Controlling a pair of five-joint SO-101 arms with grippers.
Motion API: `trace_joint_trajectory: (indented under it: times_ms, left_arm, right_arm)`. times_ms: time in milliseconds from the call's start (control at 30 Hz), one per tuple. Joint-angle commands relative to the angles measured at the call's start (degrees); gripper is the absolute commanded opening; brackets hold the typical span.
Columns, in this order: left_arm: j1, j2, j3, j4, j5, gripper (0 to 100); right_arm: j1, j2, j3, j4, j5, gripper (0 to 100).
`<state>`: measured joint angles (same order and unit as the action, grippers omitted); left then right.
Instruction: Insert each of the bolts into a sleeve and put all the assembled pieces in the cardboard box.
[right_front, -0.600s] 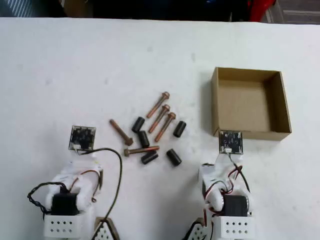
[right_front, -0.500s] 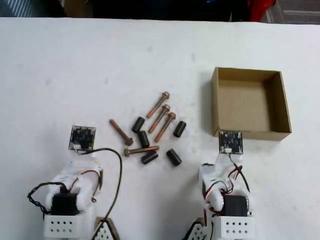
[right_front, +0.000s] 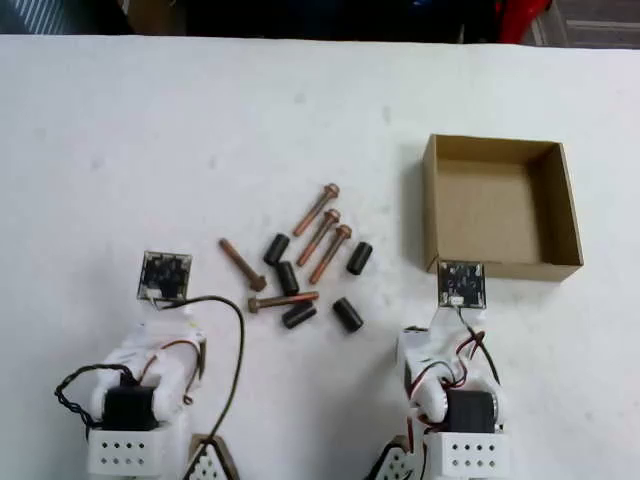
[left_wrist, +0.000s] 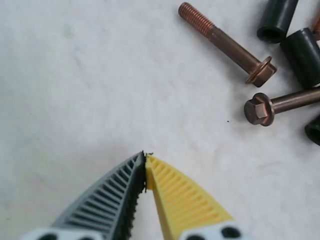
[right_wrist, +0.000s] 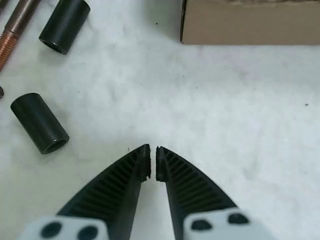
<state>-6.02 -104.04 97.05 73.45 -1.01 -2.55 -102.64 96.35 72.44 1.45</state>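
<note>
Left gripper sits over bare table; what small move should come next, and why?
Probably open the left gripper and ease it toward the nearest bolt. Its fingers are shut on nothing, all five bolts lie loose among the sleeves, and the cardboard box is empty.

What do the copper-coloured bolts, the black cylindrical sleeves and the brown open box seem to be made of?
Copper-coloured bolts: probably metal, coppery finish; slight sheen, cut threads, flanged hex heads.
Black cylindrical sleeves: smooth matt surface; plastic, rubber or blackened metal, I cannot tell.
Brown open box: likely plain cardboard; dull, flat walls.
</note>
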Motion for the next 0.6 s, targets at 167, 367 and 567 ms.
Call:
trace_joint_trajectory:
  times_ms: [167,367,567]
  left_arm:
    - [-0.3,-0.3,-0.1,-1.1,0.7,2]
    - [-0.3,-0.3,-0.1,-1.1,0.7,2]
    - [-0.3,-0.3,-0.1,-1.1,0.7,2]
  right_arm:
    - [0.0,-0.3,0.5,0.0,-0.4,1.8]
    - [-0.1,-0.3,0.5,0.0,-0.4,1.8]
    - [-0.2,-0.3,0.5,0.0,-0.4,1.8]
